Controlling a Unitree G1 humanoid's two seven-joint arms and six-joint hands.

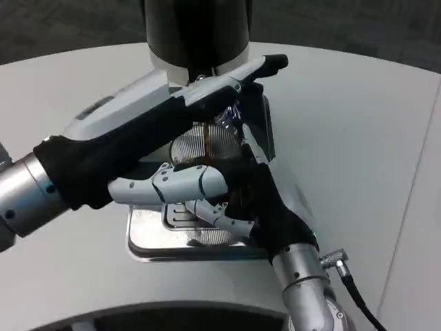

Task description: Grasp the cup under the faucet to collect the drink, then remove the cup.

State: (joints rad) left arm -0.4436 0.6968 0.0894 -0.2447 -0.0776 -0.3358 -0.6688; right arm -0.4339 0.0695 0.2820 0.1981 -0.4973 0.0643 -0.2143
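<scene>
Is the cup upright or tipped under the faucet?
Upright, as far as it shows: the ribbed cup stands on the drip tray, right robot hand around it. Fill level: cannot tell, left robot hand covers its top.

Two silver forearms are showing black cuffs; the left hand [165, 131] and right hand [265, 207] are wearing white-and-black shells, a black cable [358, 300] trailing lower right.

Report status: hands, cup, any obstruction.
Right robot hand grips ribbed clear cup under black dispenser. Left robot hand reaches across at the faucet, covering it. Cup over steel drip tray.
</scene>
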